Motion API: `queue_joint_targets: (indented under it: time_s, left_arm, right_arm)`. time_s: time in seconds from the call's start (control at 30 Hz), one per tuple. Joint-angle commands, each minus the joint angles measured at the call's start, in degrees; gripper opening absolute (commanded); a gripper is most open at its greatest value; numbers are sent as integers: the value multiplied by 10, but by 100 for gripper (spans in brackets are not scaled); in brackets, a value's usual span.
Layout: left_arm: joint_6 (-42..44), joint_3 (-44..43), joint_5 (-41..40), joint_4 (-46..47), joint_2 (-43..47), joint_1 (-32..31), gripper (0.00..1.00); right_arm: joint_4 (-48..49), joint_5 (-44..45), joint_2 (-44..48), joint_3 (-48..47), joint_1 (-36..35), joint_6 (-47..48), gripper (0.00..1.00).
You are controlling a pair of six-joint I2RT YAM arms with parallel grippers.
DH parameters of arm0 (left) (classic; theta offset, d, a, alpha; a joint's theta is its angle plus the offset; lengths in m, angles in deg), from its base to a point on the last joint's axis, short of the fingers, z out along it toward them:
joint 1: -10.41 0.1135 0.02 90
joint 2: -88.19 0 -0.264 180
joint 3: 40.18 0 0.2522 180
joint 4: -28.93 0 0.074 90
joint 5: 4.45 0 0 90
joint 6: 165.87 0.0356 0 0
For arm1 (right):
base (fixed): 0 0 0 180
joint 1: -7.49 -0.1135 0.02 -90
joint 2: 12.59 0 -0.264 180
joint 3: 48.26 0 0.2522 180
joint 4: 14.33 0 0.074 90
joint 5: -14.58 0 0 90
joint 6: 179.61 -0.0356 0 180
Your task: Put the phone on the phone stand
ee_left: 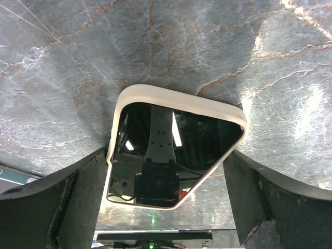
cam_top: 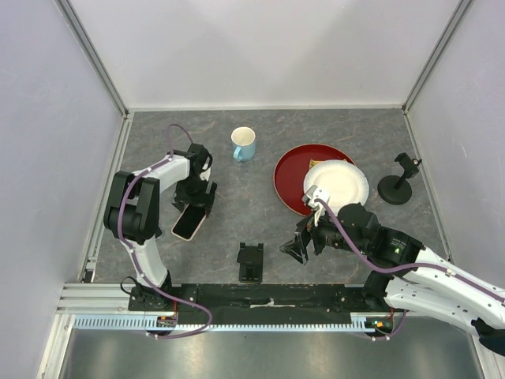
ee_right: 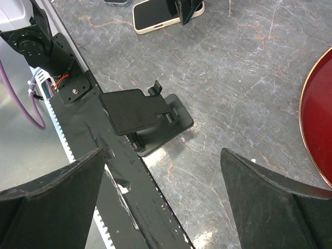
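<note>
The likeliest slip is in the grasp itself: in the left wrist view the phone (ee_left: 176,155) lies skewed between the fingers (ee_left: 72,202) of the left hand (cam_top: 193,197), so closing would probably catch it across a corner, not on its long sides, and it could twist or squirt away. It is also slim and flat on the desk (cam_top: 260,158), which leaves little edge to grip; fingertips set too high may ride over the rim, too low may scrape the stone-patterned top. That hand stands wide, its fingers either side of the phone, and I cannot tell whether either one touches it. A second risk waits at the phone stand (cam_top: 250,262), low in the middle of the top view and hard against the black rail at the near edge. It looks light and hinged, so a phone set down off-centre might tip it or push it along. The right hand (cam_top: 304,245) hangs just to the right of the stand with its fingers spread wide and nothing between them, and the two arms could crowd each other there. The phone itself sits at the left middle of the top view, well apart from the stand: a thin rectangle with rounded corners, a pale cream case showing as a rim, and a dark glossy screen facing up, shiny enough to mirror the wrist above it.
</note>
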Motion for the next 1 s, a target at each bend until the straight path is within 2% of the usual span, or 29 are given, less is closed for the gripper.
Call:
queue_joint_targets:
  time_s: [0.0, 0.17, 0.23, 0.27, 0.33, 0.37, 0.43, 0.47, 0.5, 0.8, 0.9, 0.97]
  left_arm:
    - [-8, 28, -30, 38, -28, -14, 92]
    - [2, 30, -4, 40, -26, -16, 92]
    - [4, 27, 2, 38, -28, -16, 78]
    - [4, 23, 2, 37, -30, -16, 60]
    - [0, 23, -1, 38, -26, -16, 43]
    - [-1, 26, -1, 40, -21, -16, 31]
    - [-2, 29, 2, 49, -6, -18, 21]
    - [-4, 30, 4, 51, 0, -21, 8]
    - [-4, 30, 12, 53, 7, -22, 3]
    - [-9, 44, 83, 109, 88, -36, 2]
    - [-12, 58, 114, 139, 133, -37, 2]
    - [-19, 68, 134, 153, 161, -38, 2]
  right_arm:
    - [14, 13, 8, 0, -2, 0, 98]
    - [13, 15, 5, 0, -2, -4, 98]
    - [12, 20, 2, 0, -2, -4, 98]
    - [11, 25, 0, -1, -2, -5, 98]
    - [12, 25, -4, -1, -2, -8, 98]
    - [10, 25, -5, -1, -2, -10, 98]
    - [10, 27, -6, 0, -2, -12, 98]
    - [9, 30, -7, -1, -2, -13, 98]
    - [9, 35, -8, -1, -2, -14, 98]
    - [20, 37, -35, 8, -2, -54, 98]
    - [29, 65, -41, 10, -2, -97, 98]
    - [36, 118, -52, 5, -2, -149, 98]
